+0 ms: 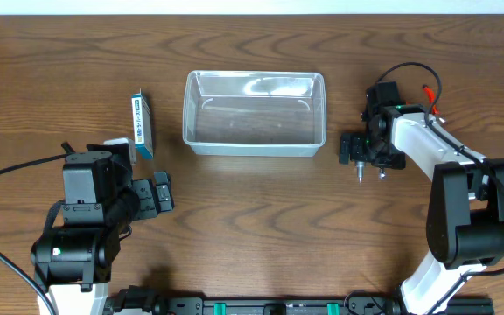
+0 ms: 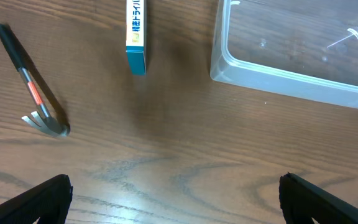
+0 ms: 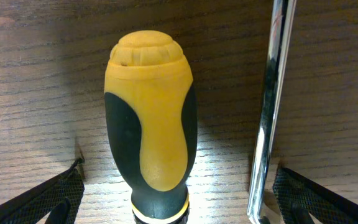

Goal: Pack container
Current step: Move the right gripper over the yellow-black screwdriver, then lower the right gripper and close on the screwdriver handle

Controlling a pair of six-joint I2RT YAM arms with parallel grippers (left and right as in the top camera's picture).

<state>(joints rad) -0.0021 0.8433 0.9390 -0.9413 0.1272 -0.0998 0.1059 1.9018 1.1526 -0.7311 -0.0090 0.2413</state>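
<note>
Container [image 1: 252, 147], clear, rounded corners, low walls; left fingers [image 2: 42, 199] wide; right fingers [image 3: 48, 202] wide, astride yellow-black handle [image 3: 151, 118], perhaps screwdriver's

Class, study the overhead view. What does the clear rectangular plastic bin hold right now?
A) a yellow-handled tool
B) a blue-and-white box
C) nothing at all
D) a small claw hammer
C: the clear rectangular plastic bin shows only its bare floor, while the blue-and-white cardboard box lies outside it, beside its left wall.
</note>
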